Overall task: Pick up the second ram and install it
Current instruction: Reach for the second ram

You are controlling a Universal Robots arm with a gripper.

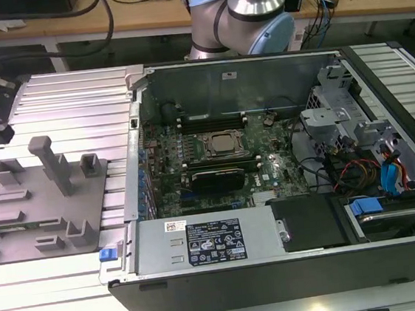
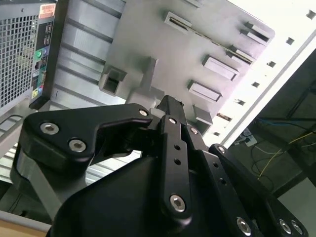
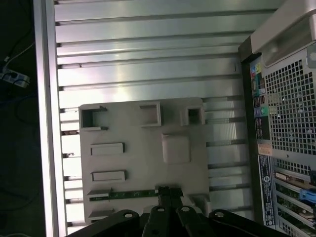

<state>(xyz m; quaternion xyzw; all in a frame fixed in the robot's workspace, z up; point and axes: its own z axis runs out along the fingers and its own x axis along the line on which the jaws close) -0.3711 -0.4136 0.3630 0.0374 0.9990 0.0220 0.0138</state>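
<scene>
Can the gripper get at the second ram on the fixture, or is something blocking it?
Probably yes. In the first wrist view the gripper is still well above the second ram, which lies in its slot on the gray fixture, with nothing between them. It does not touch it yet.

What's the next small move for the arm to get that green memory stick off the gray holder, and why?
Likely a short shift toward the middle of the stick. In the first wrist view the gripper is high up and off to the side of the second ram, which lies in a slot of the gray fixture; a hold far off-centre might tip it.
</scene>
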